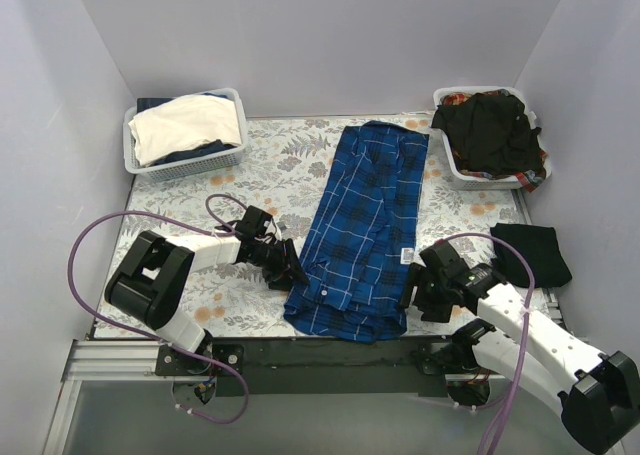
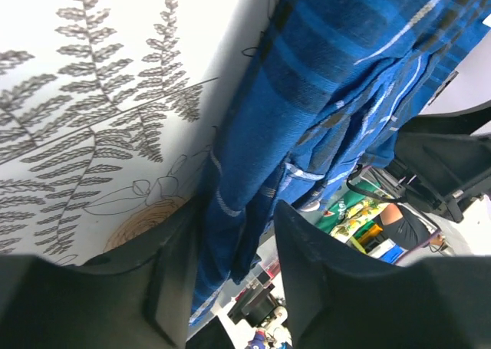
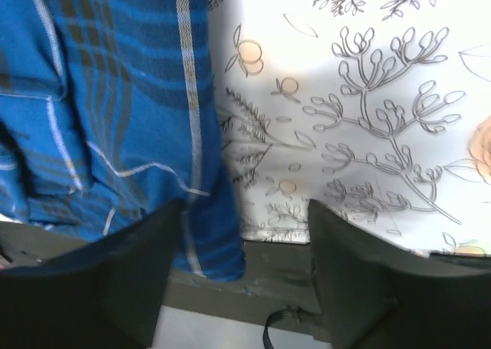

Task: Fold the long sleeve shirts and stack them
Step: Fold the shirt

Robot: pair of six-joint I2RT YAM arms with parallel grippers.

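Note:
The royal-blue plaid shirt (image 1: 365, 225) lies folded lengthwise down the middle of the table, its small white label near the right edge. My left gripper (image 1: 296, 273) is at the shirt's lower left edge. In the left wrist view it (image 2: 238, 249) is open, with the shirt's edge (image 2: 230, 226) hanging between the fingers. My right gripper (image 1: 408, 291) is at the shirt's lower right edge. In the right wrist view it (image 3: 245, 245) is open, with the shirt's hem (image 3: 207, 241) beside the left finger. A black shirt (image 1: 530, 253) lies folded at the right.
A white lattice basket (image 1: 140, 165) at the back left holds white and dark cloth. Another basket (image 1: 447, 165) at the back right holds black and patterned clothes. The flower-print tablecloth (image 1: 270, 165) ends at a dark front rail (image 3: 307, 288).

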